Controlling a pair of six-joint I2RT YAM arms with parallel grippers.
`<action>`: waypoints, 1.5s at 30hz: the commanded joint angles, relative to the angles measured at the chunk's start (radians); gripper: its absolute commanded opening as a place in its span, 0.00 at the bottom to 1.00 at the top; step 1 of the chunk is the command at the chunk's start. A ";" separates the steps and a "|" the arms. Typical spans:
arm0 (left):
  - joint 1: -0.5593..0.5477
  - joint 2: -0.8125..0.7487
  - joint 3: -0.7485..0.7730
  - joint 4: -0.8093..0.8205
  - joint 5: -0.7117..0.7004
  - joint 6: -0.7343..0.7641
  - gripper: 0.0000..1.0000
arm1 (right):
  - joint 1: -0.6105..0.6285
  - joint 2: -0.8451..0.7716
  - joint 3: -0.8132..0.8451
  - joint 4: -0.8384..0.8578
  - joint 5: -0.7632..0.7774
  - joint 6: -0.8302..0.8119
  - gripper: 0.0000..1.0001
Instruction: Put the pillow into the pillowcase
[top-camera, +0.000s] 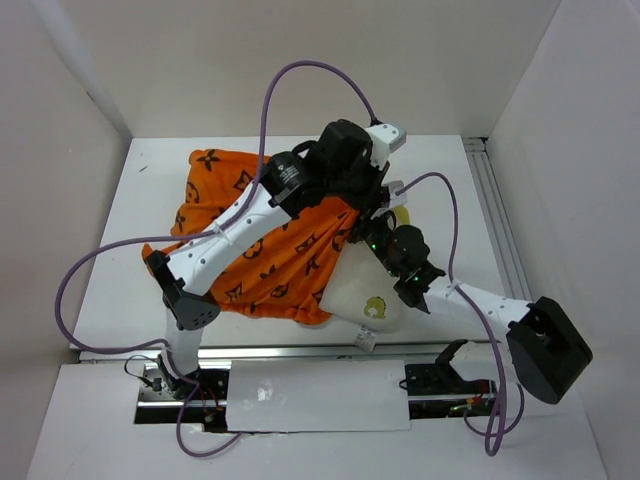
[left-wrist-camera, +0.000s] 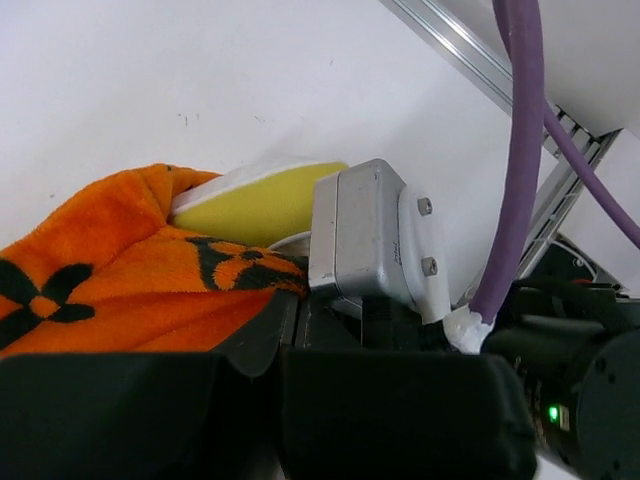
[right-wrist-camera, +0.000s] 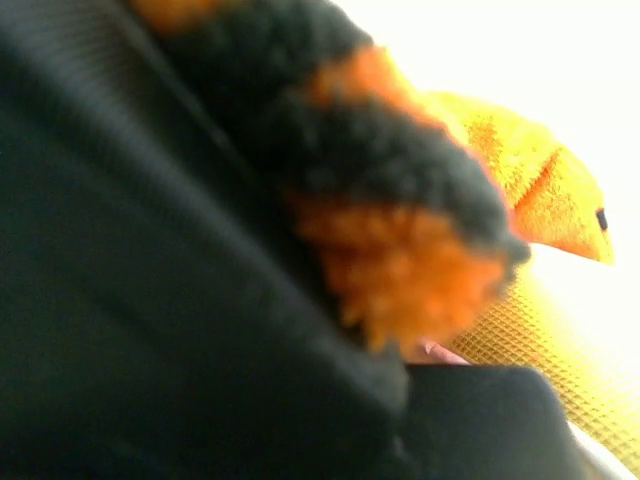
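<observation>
The left gripper (left-wrist-camera: 285, 345) has its black fingers closed together, and the edge of the orange pillowcase (top-camera: 285, 265) runs down into the seam between them. The right gripper (right-wrist-camera: 400, 368) is nearly closed as well, with a tuft of the orange and dark fleece pinched between its fingers. Seen from above, the two meet at the right edge of the case, towards the far side, with their wrists crowded together.

The case lies crumpled in the middle of the table (top-camera: 160, 190), under the left arm's forearm. The pillow (top-camera: 355, 295) sticks out of it at the near right, cream with a small yellow motif, and touches the right arm's wrist.

The table is plain white, with white panels (top-camera: 200, 60) on the left, far and right sides. An aluminium rail (top-camera: 495, 210) runs along its right edge. Purple cables (top-camera: 290, 70) loop over the arms.

Only the top view shows how much of the pillow is outside the case. The left wrist view shows a yellow-green and white edge tucked under the orange cloth, just beside a silver-grey box (left-wrist-camera: 365, 235) with two screws. The right wrist view is blurred; it alone shows yellow waffle-textured cloth close behind the tuft.
</observation>
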 joint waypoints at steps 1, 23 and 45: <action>-0.022 0.015 -0.015 0.289 0.242 -0.071 0.00 | 0.054 0.052 0.052 -0.055 0.025 0.052 0.00; 0.248 0.262 -0.108 0.378 0.116 -0.228 0.00 | -0.288 -0.061 0.298 -1.027 0.127 0.250 1.00; -0.046 -0.561 -1.170 0.186 -0.365 -0.556 1.00 | -0.185 -0.282 0.094 -1.280 -0.153 0.144 1.00</action>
